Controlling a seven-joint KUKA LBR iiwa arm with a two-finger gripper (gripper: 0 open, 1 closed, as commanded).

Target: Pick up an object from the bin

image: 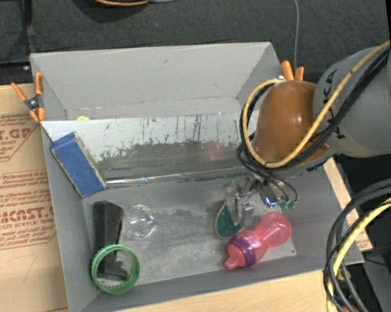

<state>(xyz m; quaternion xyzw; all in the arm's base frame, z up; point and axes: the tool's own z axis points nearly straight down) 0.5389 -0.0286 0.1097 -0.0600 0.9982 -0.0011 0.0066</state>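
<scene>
My gripper (241, 201) hangs low over the right part of the bin floor, under the orange wrist cover. Right at its lower left tip lies a small teal, drop-shaped thing (226, 223), touching or nearly touching the gripper. I cannot tell whether it is held. A pink bottle with a purple cap (259, 239) lies on its side just below and to the right of the gripper, cap pointing left.
On the left floor lie a clear plastic piece (139, 222), a black block (108, 227) and a green ring (115, 270). A blue block (77, 164) leans in the back left corner. The arm covers the bin's right wall.
</scene>
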